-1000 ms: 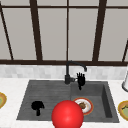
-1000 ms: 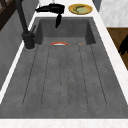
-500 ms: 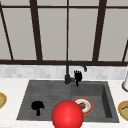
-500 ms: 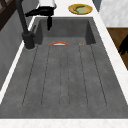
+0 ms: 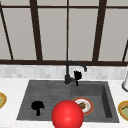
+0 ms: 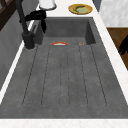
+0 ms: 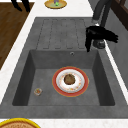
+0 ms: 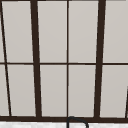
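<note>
The work in hand appears to be at the tap [image 5: 75, 65]: the right robot hand [image 5: 77, 75] hovers just beside its base lever, fingers hanging loosely open, holding nothing. Closing on the lever would need a short, careful approach. The left robot hand [image 5: 37, 106] floats in front of the counter's front edge, apparently relaxed. A plate [image 7: 70, 81] lies in the basin.

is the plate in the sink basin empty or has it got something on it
Not empty. The plate lies flat on the floor of the sink basin with a brown round lump of food at its middle.
</note>
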`<action>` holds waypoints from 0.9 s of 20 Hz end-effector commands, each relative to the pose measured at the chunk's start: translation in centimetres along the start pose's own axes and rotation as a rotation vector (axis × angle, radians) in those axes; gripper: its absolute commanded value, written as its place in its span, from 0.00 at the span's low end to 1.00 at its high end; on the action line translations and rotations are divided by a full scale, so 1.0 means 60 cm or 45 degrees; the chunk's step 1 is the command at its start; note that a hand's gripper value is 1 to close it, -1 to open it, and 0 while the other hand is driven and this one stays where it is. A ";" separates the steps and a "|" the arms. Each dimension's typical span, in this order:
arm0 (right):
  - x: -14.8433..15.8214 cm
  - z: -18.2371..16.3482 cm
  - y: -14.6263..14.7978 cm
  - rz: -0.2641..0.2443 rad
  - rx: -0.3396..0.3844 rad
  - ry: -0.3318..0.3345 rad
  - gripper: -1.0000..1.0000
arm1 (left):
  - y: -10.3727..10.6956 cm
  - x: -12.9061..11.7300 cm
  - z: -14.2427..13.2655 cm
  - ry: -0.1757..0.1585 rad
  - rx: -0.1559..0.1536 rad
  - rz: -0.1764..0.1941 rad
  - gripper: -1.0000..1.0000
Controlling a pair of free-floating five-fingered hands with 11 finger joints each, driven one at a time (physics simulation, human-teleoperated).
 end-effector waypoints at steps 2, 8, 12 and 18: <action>0.024 -0.029 0.022 0.031 0.033 0.045 0.00 | 0.000 0.000 0.000 0.000 0.000 0.000 0.50; 0.027 -0.057 0.043 0.024 0.022 0.050 0.00 | 0.000 0.000 0.000 0.000 0.000 0.000 0.50; 0.007 -0.068 0.044 -0.012 0.010 0.074 0.00 | 0.000 0.000 0.000 0.000 0.000 0.000 0.50; 0.005 -0.071 0.069 -0.018 0.091 -0.039 1.00 | 0.000 0.000 0.000 0.000 0.000 0.000 0.50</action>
